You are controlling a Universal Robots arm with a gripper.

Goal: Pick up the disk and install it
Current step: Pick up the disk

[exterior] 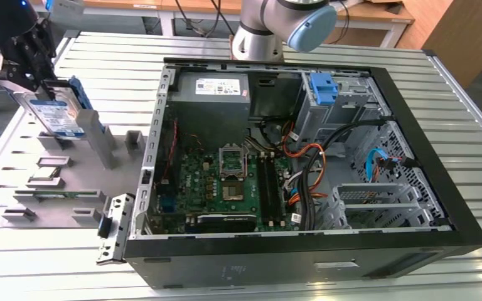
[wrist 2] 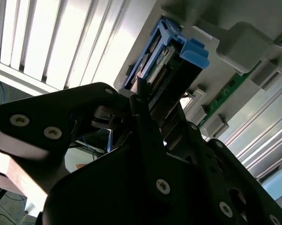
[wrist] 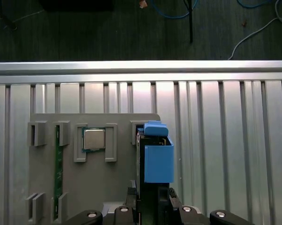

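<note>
The gripper (2 black fingers) pinches the disk.

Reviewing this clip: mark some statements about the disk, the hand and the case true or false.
1. The hand grips the disk. True.
2. The disk sits in the case's drive bay. False: it is outside the case, over the grey fixture on the exterior view's left.
3. The case is open, showing the motherboard. True.
4. The disk lies flat. False: it stands on edge, tilted.
5. A chip sits in the fixture near the disk. True.
</note>
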